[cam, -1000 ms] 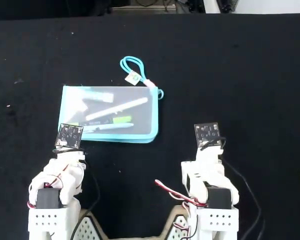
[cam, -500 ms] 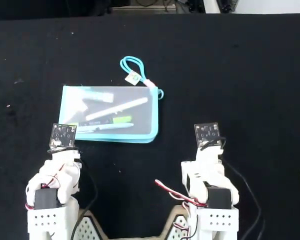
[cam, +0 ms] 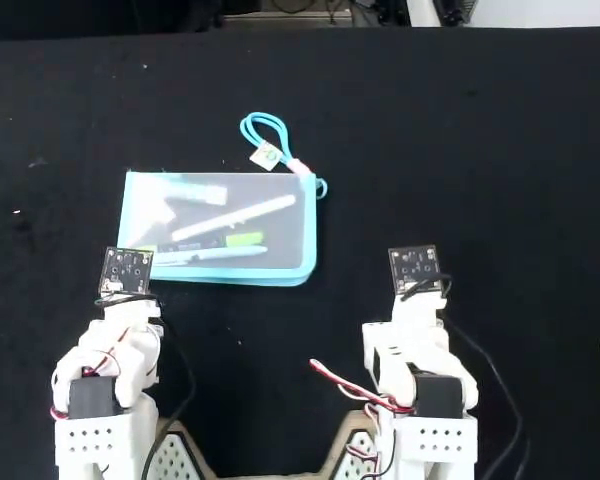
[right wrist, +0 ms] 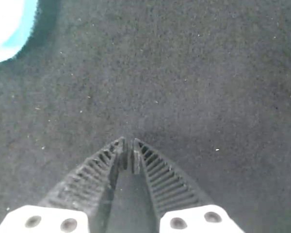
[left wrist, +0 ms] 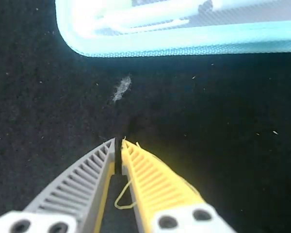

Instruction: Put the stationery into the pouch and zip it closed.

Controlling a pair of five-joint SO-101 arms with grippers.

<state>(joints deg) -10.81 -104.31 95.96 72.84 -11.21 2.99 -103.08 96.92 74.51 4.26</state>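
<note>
Pouch (cam: 218, 228) lies flat on the left half of the black desk (cam: 500, 150). Pens (cam: 235, 218) show through its clear side, and its blue loop (cam: 265, 130) points toward the far edge. My left hand (left wrist: 119, 144) is pressed together and empty, just short of the pouch's near side. My right hand (right wrist: 128, 144) is also pressed together and empty, over bare desk near the pouch's corner.

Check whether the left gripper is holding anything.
No, the left gripper is shut on nothing, its tips over bare cloth short of the pouch.
</note>
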